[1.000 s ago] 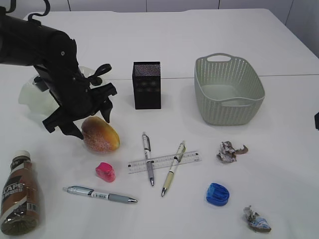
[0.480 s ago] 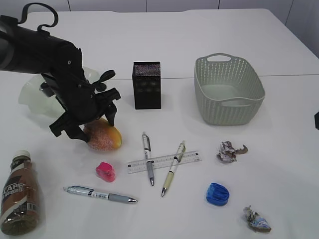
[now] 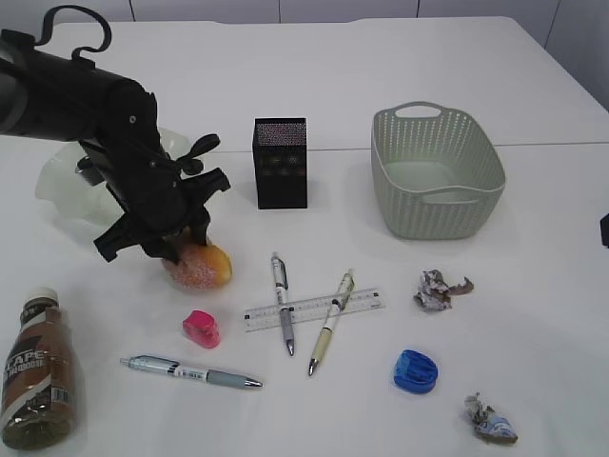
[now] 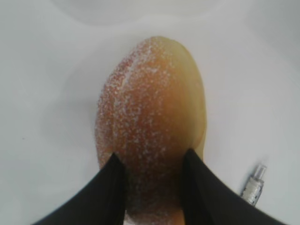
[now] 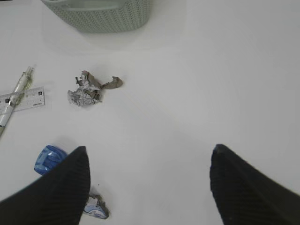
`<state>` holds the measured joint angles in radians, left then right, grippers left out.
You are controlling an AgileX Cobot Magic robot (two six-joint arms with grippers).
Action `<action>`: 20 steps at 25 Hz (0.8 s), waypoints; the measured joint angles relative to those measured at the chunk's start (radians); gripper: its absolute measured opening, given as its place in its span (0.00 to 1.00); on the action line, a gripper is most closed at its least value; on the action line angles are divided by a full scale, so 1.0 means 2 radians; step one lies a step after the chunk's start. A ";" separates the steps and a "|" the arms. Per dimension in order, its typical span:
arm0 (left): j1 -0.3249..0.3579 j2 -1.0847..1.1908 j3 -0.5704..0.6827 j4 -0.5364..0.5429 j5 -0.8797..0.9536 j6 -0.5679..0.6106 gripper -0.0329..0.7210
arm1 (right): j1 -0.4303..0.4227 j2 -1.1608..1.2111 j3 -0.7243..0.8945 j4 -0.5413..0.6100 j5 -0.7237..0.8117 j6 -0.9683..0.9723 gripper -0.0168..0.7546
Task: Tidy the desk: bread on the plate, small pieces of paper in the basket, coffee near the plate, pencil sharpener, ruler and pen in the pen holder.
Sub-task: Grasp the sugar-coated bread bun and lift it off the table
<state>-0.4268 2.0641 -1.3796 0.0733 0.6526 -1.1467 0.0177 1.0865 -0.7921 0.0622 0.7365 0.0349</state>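
The sugar-dusted bread (image 3: 202, 267) lies on the desk (image 3: 533, 314) in front of the pale green plate (image 3: 57, 181). My left gripper (image 3: 181, 249) is down over it. In the left wrist view both black fingers are over the near end of the bread (image 4: 150, 108), and the left gripper (image 4: 151, 157) is still closing on it. The right gripper (image 5: 150, 154) hangs open and empty above bare desk, near a crumpled paper (image 5: 89, 89) and a blue pencil sharpener (image 5: 47, 159). The ruler (image 3: 314, 308) lies across two pens (image 3: 282, 303). The coffee (image 3: 36, 381) stands front left.
The black mesh pen holder (image 3: 281, 164) stands mid-table, the grey-green basket (image 3: 436, 171) to its right. A pink sharpener (image 3: 202, 328) and a third pen (image 3: 190, 372) lie near the front. A second paper ball (image 3: 490, 421) sits front right.
My left gripper came down over the bread and its fingers started closing on the bun. The bread shifted slightly. The right gripper has not moved.
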 joint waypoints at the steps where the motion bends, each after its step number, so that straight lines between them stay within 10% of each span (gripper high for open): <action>1: 0.000 0.000 0.000 0.000 0.000 0.000 0.34 | 0.000 0.000 0.000 0.000 0.000 0.000 0.78; 20: 0.000 -0.041 -0.001 0.000 -0.005 0.000 0.24 | 0.000 0.000 0.000 0.000 0.000 0.000 0.78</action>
<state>-0.4268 1.9825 -1.3806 0.0728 0.6425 -1.1467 0.0177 1.0865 -0.7921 0.0622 0.7365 0.0349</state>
